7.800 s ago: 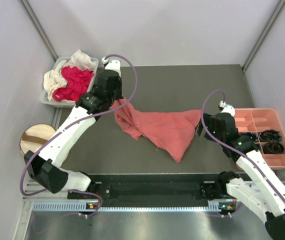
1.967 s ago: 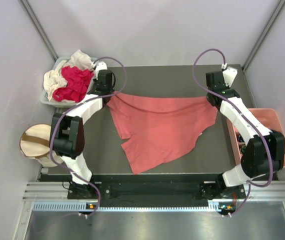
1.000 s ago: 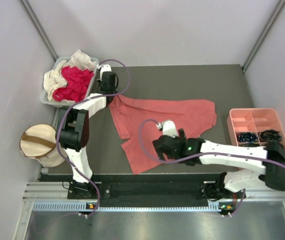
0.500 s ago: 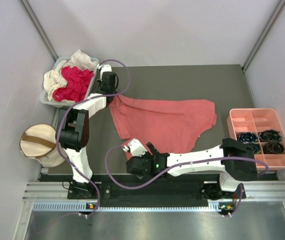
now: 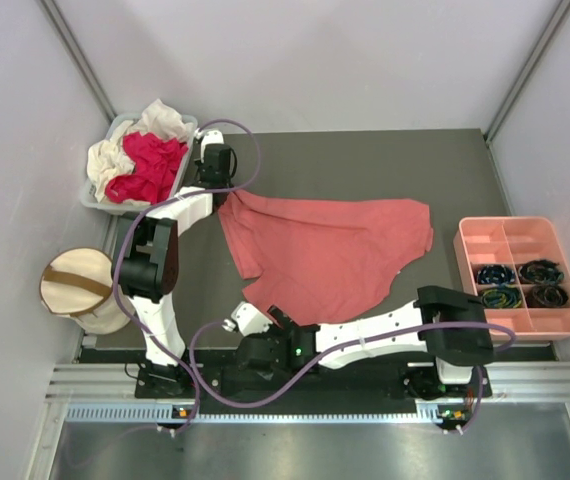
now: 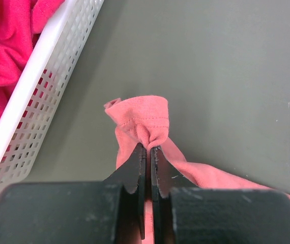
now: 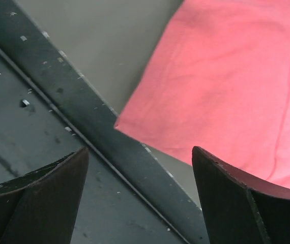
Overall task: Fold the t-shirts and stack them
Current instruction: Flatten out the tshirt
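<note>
A salmon-pink t-shirt (image 5: 330, 250) lies spread on the dark table. My left gripper (image 5: 222, 197) is shut on its far-left corner (image 6: 140, 117), and the cloth bunches out past the closed tips (image 6: 149, 150). My right gripper (image 5: 263, 342) hovers low at the near table edge, over the shirt's near-left corner. In the right wrist view that corner (image 7: 135, 119) lies just ahead of the wide-open jaws (image 7: 141, 148), which hold nothing. A magenta-red t-shirt (image 5: 150, 165) and a cream-white one (image 5: 162, 120) sit crumpled in the white basket (image 5: 97, 203).
The basket's mesh wall (image 6: 43, 101) stands close to the left of my left gripper. A pink compartment tray (image 5: 510, 222) is at the right edge. A cream fabric bin (image 5: 80, 285) stands off the table's left. A dark rail (image 7: 84, 127) runs along the near edge.
My right arm swept from mid-table toward the near edge and leftward, reaching the shirt's near-left corner, jaws narrowing a little. The left gripper moved down and across, and the shirt was spread out.
</note>
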